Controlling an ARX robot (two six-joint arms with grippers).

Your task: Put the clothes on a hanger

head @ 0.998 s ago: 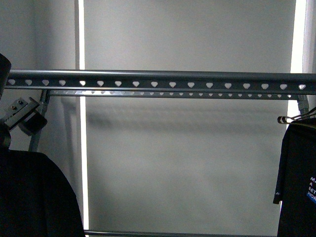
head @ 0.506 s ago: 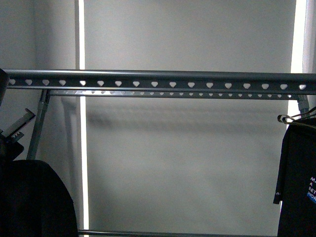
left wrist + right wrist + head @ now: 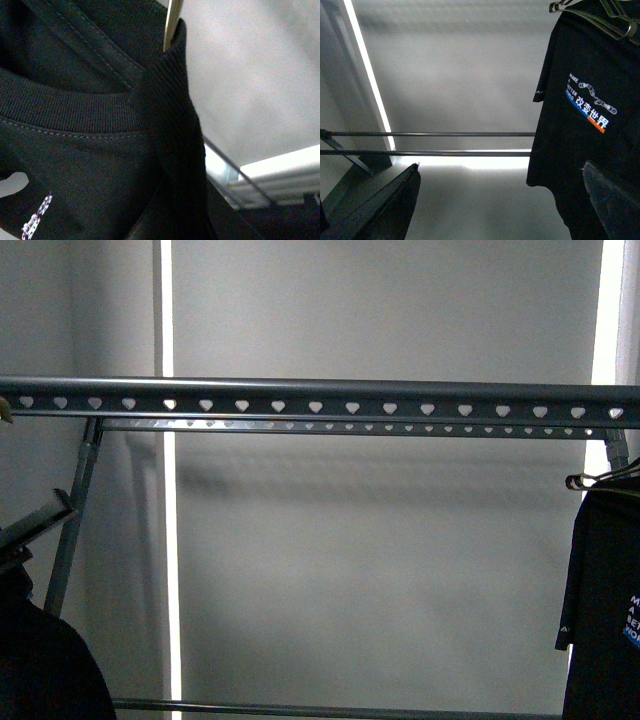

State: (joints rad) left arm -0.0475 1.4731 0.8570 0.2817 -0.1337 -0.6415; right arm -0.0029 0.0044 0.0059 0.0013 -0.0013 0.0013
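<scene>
The clothes (image 3: 75, 165), a black T-shirt, fill the left wrist view: ribbed collar, a bit of white print, and the brass-toned strip (image 3: 172, 25) of the inner hanger sticking out at the neck. My left gripper (image 3: 170, 200) is shut on the clothes at the collar fold, its jaws hidden in dark fabric. In the front view the clothes (image 3: 40, 680) sit low at the far left, well below the hanger (image 3: 320, 400), the grey rack with heart-shaped holes. My right gripper (image 3: 500, 167) is open and empty.
A second black printed tee (image 3: 605, 590) hangs on a thin wire hook at the rack's right end; it also shows in the right wrist view (image 3: 585, 100), close to my right gripper. The rack's lower bars (image 3: 435, 134) and a crossed leg (image 3: 70, 530) stand behind.
My left arm and the clothes have dropped down and to the left, now mostly out of the front view. The tee on the right has not moved.
</scene>
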